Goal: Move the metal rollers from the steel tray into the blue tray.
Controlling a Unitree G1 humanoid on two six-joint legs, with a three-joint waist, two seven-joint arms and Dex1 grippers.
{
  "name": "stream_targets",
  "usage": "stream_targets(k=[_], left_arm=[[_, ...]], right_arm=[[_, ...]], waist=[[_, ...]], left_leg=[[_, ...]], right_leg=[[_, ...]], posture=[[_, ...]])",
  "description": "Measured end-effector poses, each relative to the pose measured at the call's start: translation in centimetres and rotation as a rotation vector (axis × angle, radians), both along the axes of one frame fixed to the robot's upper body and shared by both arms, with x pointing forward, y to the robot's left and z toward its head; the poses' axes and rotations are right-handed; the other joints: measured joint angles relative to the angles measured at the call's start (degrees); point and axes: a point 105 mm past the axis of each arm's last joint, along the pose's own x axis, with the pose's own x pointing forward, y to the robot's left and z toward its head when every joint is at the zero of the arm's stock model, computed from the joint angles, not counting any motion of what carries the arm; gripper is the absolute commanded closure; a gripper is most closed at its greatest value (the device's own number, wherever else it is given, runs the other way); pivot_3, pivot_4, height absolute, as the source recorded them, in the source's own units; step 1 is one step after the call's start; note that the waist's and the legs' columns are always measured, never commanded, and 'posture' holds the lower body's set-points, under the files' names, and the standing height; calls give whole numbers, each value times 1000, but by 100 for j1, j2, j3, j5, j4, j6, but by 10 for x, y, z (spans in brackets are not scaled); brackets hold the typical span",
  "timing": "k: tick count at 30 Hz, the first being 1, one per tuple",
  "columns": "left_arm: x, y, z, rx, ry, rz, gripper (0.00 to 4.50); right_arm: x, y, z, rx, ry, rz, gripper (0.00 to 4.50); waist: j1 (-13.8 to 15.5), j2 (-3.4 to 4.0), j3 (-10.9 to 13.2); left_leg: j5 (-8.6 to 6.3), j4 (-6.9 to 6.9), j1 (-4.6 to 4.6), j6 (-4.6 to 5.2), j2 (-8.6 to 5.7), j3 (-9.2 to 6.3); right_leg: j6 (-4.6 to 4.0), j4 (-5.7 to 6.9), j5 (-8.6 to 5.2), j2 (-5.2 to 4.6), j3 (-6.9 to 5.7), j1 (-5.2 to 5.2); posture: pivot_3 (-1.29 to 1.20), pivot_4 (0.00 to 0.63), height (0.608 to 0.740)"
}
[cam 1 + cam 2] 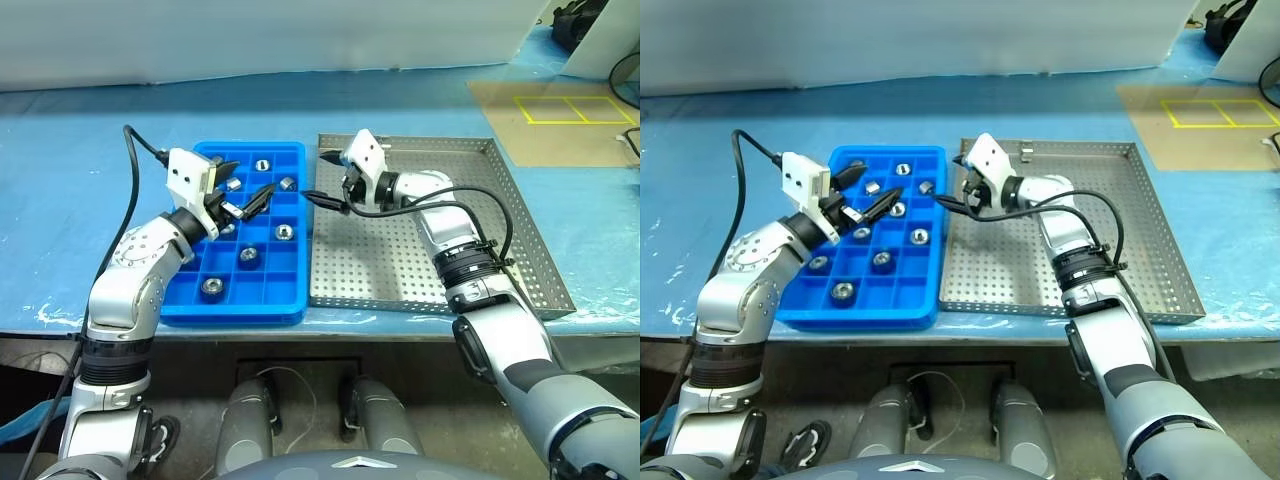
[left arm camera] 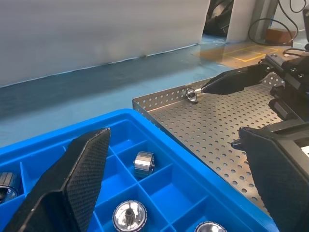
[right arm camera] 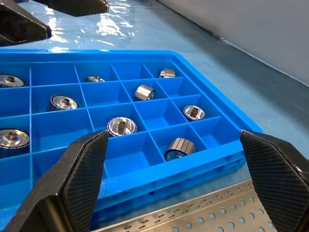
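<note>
The blue tray (image 1: pixel 250 312) lies to the left of the steel tray (image 1: pixel 400 262), their long sides touching. Several metal rollers (image 1: pixel 284 231) lie singly in the blue tray's compartments, one close up (image 3: pixel 121 125); one more roller is still in the steel tray. My left gripper (image 1: pixel 245 183) hovers open over the blue tray's far part, nothing between its fingers (image 2: pixel 72 179). My right gripper (image 1: pixel 325 180) stands open and empty above the steel tray's far left corner, pointing toward the blue tray. The two grippers face each other, a short gap apart.
A small metal roller lies in the steel tray by its far wall. The blue table top (image 1: pixel 80 180) surrounds both trays. A brown board with yellow tape squares (image 1: pixel 560 115) lies at the far right. A cable (image 1: pixel 140 145) loops off my left wrist.
</note>
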Motion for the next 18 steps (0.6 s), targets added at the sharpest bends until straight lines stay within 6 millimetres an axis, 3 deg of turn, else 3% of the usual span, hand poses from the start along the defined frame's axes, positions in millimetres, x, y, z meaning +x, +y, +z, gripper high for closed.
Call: stream_targets(k=[6, 18], left_arm=[[-1, 0, 4, -5, -14, 5, 0], [5, -1, 14, -10, -46, 25, 0]], right_arm=[[1, 8, 7, 11, -9, 14, 19], [7, 3, 6, 22, -20, -32, 19]], waist=[[3, 0, 0], [-31, 0, 0]], left_leg=[[1, -3, 2, -1, 0, 0], [1, -3, 5, -1, -1, 7]], right_leg=[[0, 0, 0, 0, 0, 0], [0, -1, 0, 0, 7, -1]], posture=[[-295, 150, 740], [-393, 150, 740]])
